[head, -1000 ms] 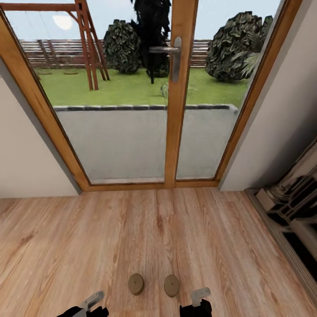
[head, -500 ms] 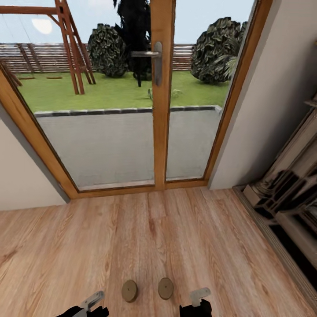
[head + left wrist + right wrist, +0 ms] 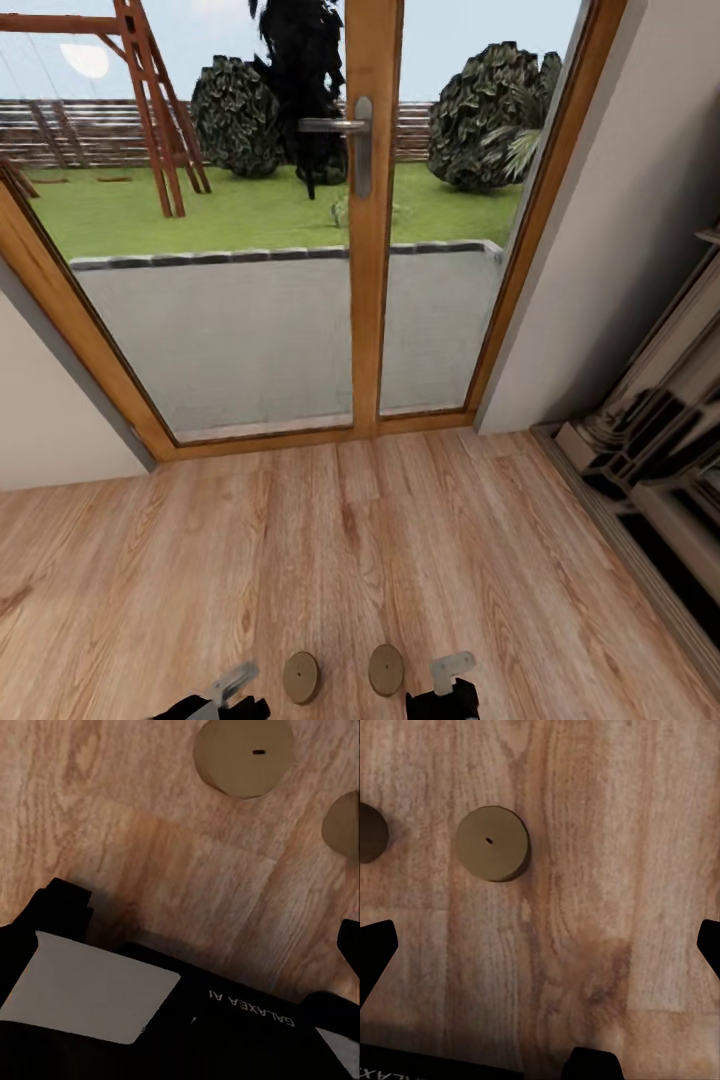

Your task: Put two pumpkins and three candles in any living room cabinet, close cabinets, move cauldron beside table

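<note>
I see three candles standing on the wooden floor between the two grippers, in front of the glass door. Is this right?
Not quite. The head view shows two candles, not three: one candle and a second candle, standing on the wooden floor between the left gripper and right gripper, before the glass door.

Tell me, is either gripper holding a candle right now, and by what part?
Neither. Both candles stand free on the floor; the right gripper is open and empty, the left is empty too.
</note>
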Tool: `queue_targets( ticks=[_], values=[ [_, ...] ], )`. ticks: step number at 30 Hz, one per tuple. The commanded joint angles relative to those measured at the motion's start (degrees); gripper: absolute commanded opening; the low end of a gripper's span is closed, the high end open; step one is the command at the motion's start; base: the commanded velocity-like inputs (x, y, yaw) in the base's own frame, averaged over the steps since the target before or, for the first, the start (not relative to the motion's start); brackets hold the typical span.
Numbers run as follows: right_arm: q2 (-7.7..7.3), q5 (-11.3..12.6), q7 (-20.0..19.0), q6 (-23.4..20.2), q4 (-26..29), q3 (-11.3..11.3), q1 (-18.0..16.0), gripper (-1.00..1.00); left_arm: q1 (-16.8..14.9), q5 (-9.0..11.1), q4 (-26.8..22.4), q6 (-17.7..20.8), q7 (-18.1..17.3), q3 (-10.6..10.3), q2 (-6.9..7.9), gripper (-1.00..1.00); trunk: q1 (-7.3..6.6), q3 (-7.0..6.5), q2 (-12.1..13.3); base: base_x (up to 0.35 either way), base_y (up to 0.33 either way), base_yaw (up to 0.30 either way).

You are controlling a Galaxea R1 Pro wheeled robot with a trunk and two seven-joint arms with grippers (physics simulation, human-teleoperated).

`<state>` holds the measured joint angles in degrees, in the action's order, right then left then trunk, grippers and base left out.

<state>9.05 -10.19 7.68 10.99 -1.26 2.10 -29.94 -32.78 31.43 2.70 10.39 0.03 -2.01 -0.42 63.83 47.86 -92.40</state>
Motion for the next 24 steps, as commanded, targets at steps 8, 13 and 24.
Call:
queue_targets(
  ticks=[8, 13, 24],
  values=[
    [0.19, 0.08, 0.13, -0.15, 0.19, 0.06, -0.02, 1.0, -0.05, 0.05, -0.25, 0.45, -0.06, -4.84, 1.1, 1.0, 0.0, 0.0, 0.0, 0.0, 0.0, 0.0],
    [0.18, -0.06, 0.07, -0.17, 0.83, 0.09, -0.04, 1.0, -0.08, 0.11, -0.35, 0.35, -0.12, -5.43, 1.85, 1.0, 0.0, 0.0, 0.0, 0.0, 0.0, 0.0],
    [0.95, 4.33, 0.34, -29.26, 9.1, -0.21, -10.59, 1.0, -2.45, 0.19, -24.07, 25.61, 10.8, -5.15, 1.42, 1.0, 0.0, 0.0, 0.0, 0.0, 0.0, 0.0]
  ],
)
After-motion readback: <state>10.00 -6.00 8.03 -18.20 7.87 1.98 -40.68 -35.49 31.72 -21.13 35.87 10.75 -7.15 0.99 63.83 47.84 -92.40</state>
